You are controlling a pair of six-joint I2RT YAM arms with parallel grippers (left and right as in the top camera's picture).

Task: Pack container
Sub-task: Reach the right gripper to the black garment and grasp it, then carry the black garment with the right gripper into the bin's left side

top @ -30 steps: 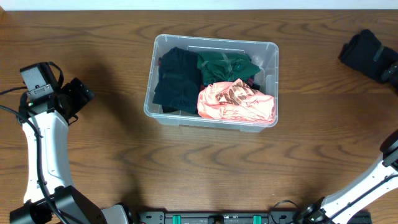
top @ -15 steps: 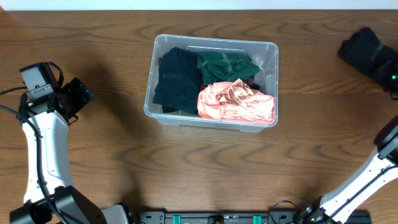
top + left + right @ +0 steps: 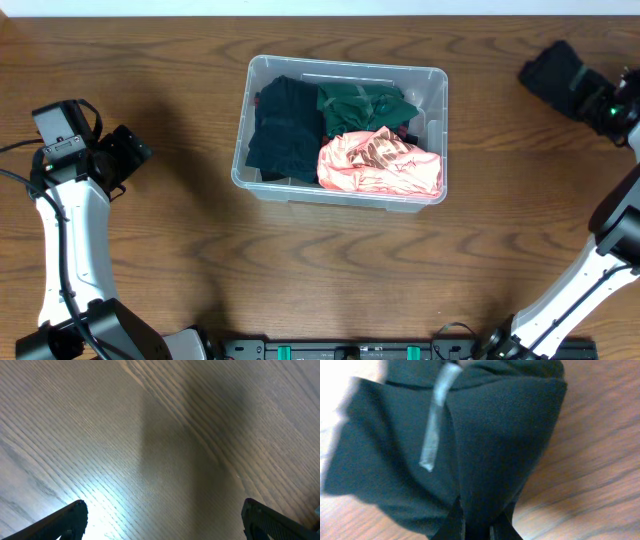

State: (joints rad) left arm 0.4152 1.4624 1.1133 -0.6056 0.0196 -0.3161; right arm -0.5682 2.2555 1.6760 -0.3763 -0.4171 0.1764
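Note:
The clear plastic container [image 3: 436, 82] stands at the table's middle. It holds a dark folded garment [image 3: 283, 130], a green one [image 3: 360, 105] and a shiny pink one [image 3: 380, 165]. At the far right, my right gripper [image 3: 592, 97] is shut on a black garment [image 3: 550, 72], which hangs over the wood. In the right wrist view the fingertips [image 3: 457, 522] pinch a fold of that black garment [image 3: 495, 435], which has a pale strip on it. My left gripper [image 3: 133, 150] stays at the table's left side, open, its jaws wide apart over bare wood [image 3: 162, 520].
Brown wooden table [image 3: 330, 270] all round the container. A white strip runs along the table's far edge [image 3: 320, 6]. The left arm's white link [image 3: 75, 230] stretches along the left side; the right arm's link [image 3: 600, 280] rises at the lower right.
My right gripper has shut on the black garment and carried it left, toward the container. The left arm has not moved.

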